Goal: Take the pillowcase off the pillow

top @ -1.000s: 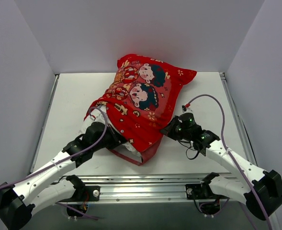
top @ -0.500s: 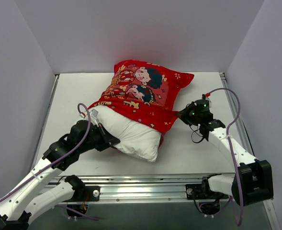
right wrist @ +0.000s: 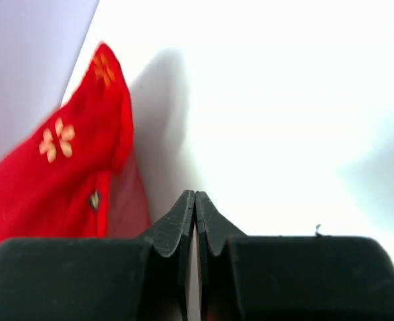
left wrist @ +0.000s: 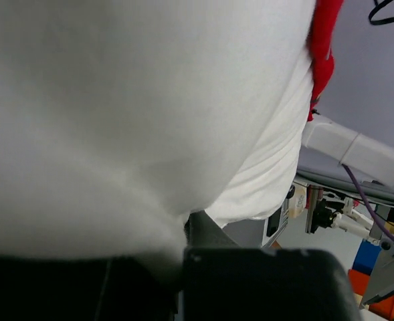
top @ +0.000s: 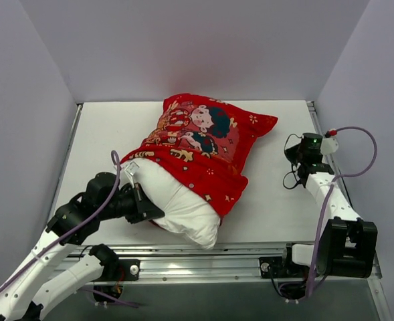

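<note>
The red pillowcase (top: 203,140) with two cartoon children lies at mid table and covers the far part of the white pillow (top: 180,204). The pillow's near half sticks out of it toward the front edge. My left gripper (top: 140,202) is shut on the pillow's near left side. In the left wrist view the pillow (left wrist: 130,100) fills the frame over my gripper (left wrist: 183,235), one finger (left wrist: 207,234) shows, and the pillowcase (left wrist: 324,40) edges the top right. My right gripper (top: 302,147) is shut and empty, right of the pillowcase. Its tips (right wrist: 195,197) are over bare table beside the pillowcase's corner (right wrist: 63,174).
The white table (top: 96,134) is closed in by grey walls at the back and both sides. A metal rail (top: 203,251) runs along the front edge. The right arm's purple cable (top: 364,144) loops near the right wall.
My right gripper has let go of the pillowcase and swung right, away from it. My left gripper has drawn the pillow toward the near left, so more white shows.
</note>
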`<state>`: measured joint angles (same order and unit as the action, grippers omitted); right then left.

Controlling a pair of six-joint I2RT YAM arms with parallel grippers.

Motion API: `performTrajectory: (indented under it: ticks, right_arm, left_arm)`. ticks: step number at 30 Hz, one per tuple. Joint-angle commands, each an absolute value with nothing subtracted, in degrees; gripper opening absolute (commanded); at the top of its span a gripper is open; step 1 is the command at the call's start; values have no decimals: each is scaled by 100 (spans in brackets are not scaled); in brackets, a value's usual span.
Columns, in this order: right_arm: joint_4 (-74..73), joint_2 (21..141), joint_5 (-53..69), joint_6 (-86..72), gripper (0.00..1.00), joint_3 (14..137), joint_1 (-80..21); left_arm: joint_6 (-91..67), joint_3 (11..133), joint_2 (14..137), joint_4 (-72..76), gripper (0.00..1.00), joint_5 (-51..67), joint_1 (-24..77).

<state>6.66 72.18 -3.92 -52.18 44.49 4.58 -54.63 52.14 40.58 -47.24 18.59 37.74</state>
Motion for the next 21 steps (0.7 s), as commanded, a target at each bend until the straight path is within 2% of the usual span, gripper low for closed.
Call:
performTrajectory:
  ticks: [1,5,6,7,8,9,11,12,15,21]
  right_arm:
    - [791,7242,-811,-4791,0,4816,361]
    - [756,6848,-89,-4203,0,4676,-34]
    - [730,6777,138,-4053,0,4711,-401]
    - [756,6698,271,-3669,4,4763,-587]
    - [765,6567,394,-3500,9,4920,-763]
    - [782,6513,526,-3315,24,5035,-1147]
    - [870,6434,738,-2683,39,5394,-1623]
    - [879,6442,730,-2437,49,5536,-1878]
    - [835,6749,756,-1461,66,6133,-2916]
    - [581,7855,545,-187,81,7013,-4253]
  left_arm:
    - [-5352,5037,3700,-4851,2,2365,3797]
    - [-5397,4518,3884,-4624,2,1873,3788]
    - [-5396,4431,3954,-4536,2,1820,3788]
    - [-5388,4308,4025,-4457,2,1776,3788]
    - [-5379,4254,4156,-4282,2,1741,3788]
    - [-5370,4210,4218,-4202,2,1688,3788]
    - [-5335,4123,4411,-4035,2,1679,3797]
    - [-5291,4113,4464,-4008,2,1627,3797]
    - [-5203,4157,4588,-3990,2,1582,3797]
    - [-5186,4192,4404,-4016,2,1327,3797]
